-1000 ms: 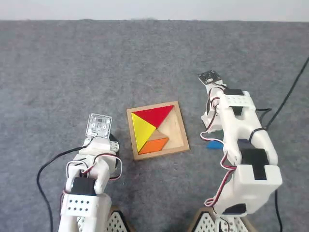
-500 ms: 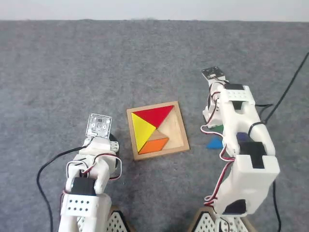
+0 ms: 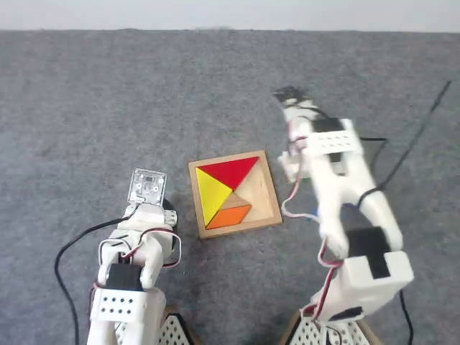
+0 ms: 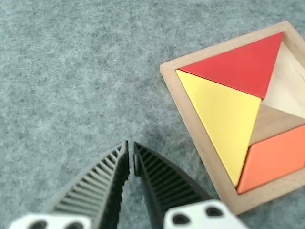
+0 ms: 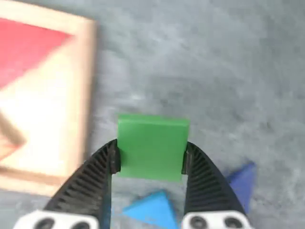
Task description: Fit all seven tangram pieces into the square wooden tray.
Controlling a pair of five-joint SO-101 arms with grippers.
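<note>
The square wooden tray (image 3: pixel 270 185) lies mid-table and holds a red triangle (image 3: pixel 230 172), a yellow triangle (image 3: pixel 210 192) and an orange piece (image 3: pixel 230 215); its right part is bare wood. My right gripper (image 5: pixel 150 149) is shut on a green square (image 5: pixel 152 143), held above the carpet just outside the tray's rim (image 5: pixel 82 90). On the carpet below it lie a light blue triangle (image 5: pixel 148 211) and a dark blue piece (image 5: pixel 243 179). My left gripper (image 4: pixel 131 145) is shut and holds nothing, low over the carpet beside the tray's rim (image 4: pixel 190 114), near the yellow triangle (image 4: pixel 224 114).
The right arm (image 3: pixel 338 187) reaches over the carpet right of the tray and hides most of the loose pieces there. The left arm (image 3: pixel 140 248) stands at the near left. Grey carpet stretches open behind the tray and on the left.
The right arm has swung left toward the tray with the green square in its gripper, now covering the blue pieces seen earlier. The left arm has not moved.
</note>
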